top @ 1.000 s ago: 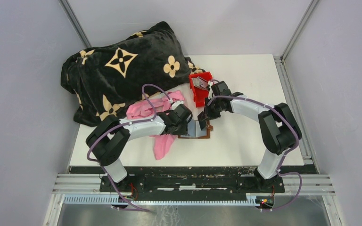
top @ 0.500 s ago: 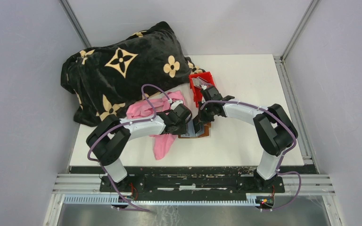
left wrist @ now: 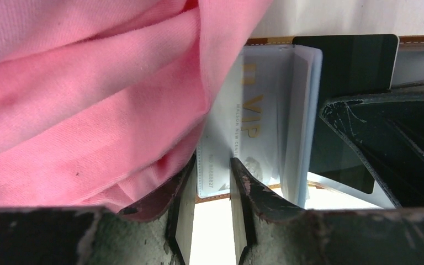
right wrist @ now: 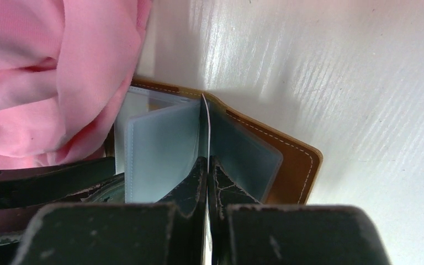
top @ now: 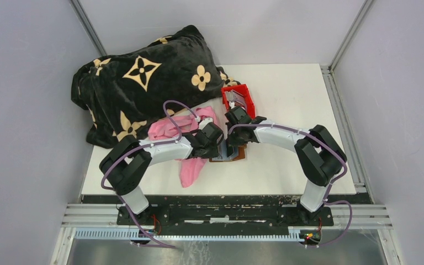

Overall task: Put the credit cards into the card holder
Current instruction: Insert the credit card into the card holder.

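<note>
Brown leather card holder (right wrist: pixel 295 165) lies open on the white table (top: pixel 287 160) with its clear plastic leaves fanned up, and I am in the middle of an insertion. My right gripper (right wrist: pixel 207 165) is clenched on a thin dark credit card (left wrist: pixel 353 61), held on edge and lowered between two leaves close to the spine. My left gripper (left wrist: pixel 212 171) sits at the holder's 9 o'clock side. Its jaws stand a little apart over the near edge of the left leaf, which already shows a pale silver VIP card (left wrist: pixel 248 127), and it grasps nothing that I can see. Pink cloth (left wrist: pixel 88 99) crowds in from 9 o'clock and overlaps that leaf.

Next, I judge, the card has to find a pocket mouth, not merely the gap between leaves, and slide home before I let go. The leaves look floppy and could buckle, so the left arm should steady them.

Against the frame a second back, the right arm has shifted only a little and turned slightly over the holder, just below the red plastic bin (top: pixel 237 98) at the holder's 12 o'clock. The left arm has barely shifted.
</note>
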`<state>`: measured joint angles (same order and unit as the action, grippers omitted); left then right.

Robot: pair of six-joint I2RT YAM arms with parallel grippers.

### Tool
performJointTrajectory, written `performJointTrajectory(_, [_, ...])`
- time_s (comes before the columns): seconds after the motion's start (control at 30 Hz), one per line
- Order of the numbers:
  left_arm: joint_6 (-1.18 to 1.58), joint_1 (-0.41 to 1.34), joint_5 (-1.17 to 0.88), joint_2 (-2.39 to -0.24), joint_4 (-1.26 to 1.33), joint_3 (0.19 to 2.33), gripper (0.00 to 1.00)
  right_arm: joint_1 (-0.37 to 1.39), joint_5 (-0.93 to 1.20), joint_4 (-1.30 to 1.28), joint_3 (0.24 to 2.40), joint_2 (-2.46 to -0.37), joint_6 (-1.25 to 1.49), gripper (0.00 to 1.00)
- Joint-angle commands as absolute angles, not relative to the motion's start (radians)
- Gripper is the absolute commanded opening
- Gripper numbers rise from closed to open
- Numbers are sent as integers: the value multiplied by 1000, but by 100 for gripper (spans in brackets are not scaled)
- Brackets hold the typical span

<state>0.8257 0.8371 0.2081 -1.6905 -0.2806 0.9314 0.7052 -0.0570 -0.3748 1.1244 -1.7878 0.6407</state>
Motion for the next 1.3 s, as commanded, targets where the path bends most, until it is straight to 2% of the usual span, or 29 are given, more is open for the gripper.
performJointTrajectory(0.0, [867, 853, 188, -1692, -299, 889, 37, 715, -205, -507, 1105, -1816, 551, 1])
performJointTrajectory(0.5, [829, 853, 220, -1623, -307, 857, 38, 714, -296, -552, 1141, -1771, 437, 1])
performJointTrajectory(1.27, [795, 850, 97, -1706, -205, 878, 35, 677, -198, -552, 1151, -1648, 477, 1])
